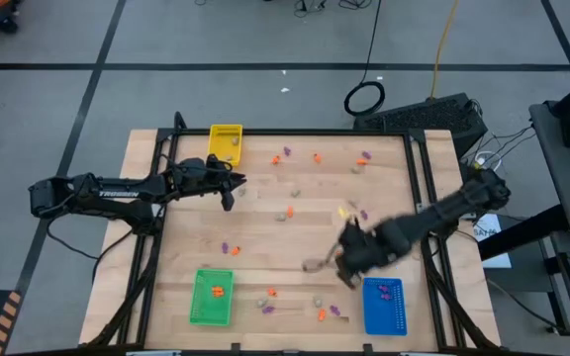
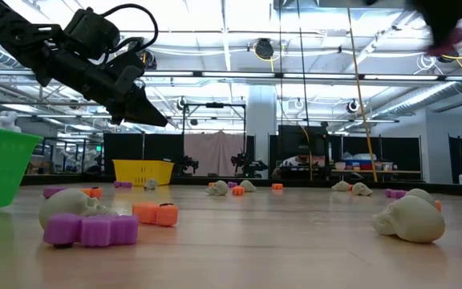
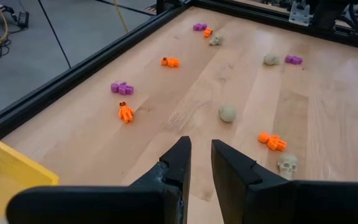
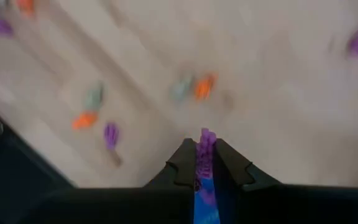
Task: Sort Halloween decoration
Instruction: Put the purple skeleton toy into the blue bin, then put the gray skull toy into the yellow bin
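Small orange (image 1: 285,155), purple (image 1: 364,158) and beige skull-shaped (image 1: 290,212) Halloween trinkets lie scattered on the wooden table. My right gripper (image 1: 349,262) is blurred above the table's near right part, beside the blue tray, and is shut on a purple trinket (image 4: 205,138). My left gripper (image 1: 229,198) hangs above the table near the yellow tray. Its fingers (image 3: 201,149) stand a narrow gap apart with nothing between them. Ahead of it lie a skull (image 3: 286,165) and an orange piece (image 3: 271,141). My right gripper pinches the purple trinket between its two fingers. The trinket's end (image 4: 205,134) sticks out past the fingertips. The fingers point down, and the trinket is lifted clear of the table, high up in the low view (image 2: 449,40).
A yellow tray (image 1: 226,143) stands at the far left, a green tray (image 1: 212,297) with an orange piece at the near left, and a blue tray (image 1: 384,305) with purple pieces at the near right. Black rails (image 1: 419,178) frame the table.
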Tool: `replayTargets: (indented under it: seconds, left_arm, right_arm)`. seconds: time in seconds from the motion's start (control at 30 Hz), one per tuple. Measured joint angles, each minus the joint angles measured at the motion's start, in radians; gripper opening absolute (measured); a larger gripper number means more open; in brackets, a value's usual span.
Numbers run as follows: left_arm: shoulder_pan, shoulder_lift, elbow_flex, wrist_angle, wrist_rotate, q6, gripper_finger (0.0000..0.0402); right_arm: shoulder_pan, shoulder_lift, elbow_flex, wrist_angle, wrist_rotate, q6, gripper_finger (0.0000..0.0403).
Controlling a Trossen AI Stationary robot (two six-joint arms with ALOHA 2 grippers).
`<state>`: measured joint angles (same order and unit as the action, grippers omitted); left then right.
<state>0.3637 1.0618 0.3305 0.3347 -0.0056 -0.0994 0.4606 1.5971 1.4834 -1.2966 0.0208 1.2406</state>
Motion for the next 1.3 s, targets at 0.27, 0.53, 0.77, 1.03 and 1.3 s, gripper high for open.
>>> replayTargets:
  seconds: [0.27,0.53,0.77,1.03,1.3]
  left_arm:
    - [0.0,0.0,0.0,0.0,0.0,-0.001,0.006]
    - [0.0,0.0,0.0,-0.004,0.0,0.0,0.006]
    - [0.0,0.0,0.0,-0.008,0.0,0.0,0.006]
    - [0.0,0.0,0.0,-0.044,0.0,-0.024,0.006]
    - [0.0,0.0,0.0,-0.046,0.001,-0.018,0.006]
  right_arm:
    - [0.245,0.016,-0.123,0.013,-0.031,0.291,0.0009]
    - [0.259,0.016,-0.343,0.257,-0.118,0.226,0.0009]
    - [0.259,0.016,-0.486,0.498,-0.131,0.209,0.0009]
    - [0.259,0.016,-0.506,0.54,-0.13,0.16,0.0077]
    - [0.256,0.016,-0.376,0.29,-0.182,0.073,0.014]
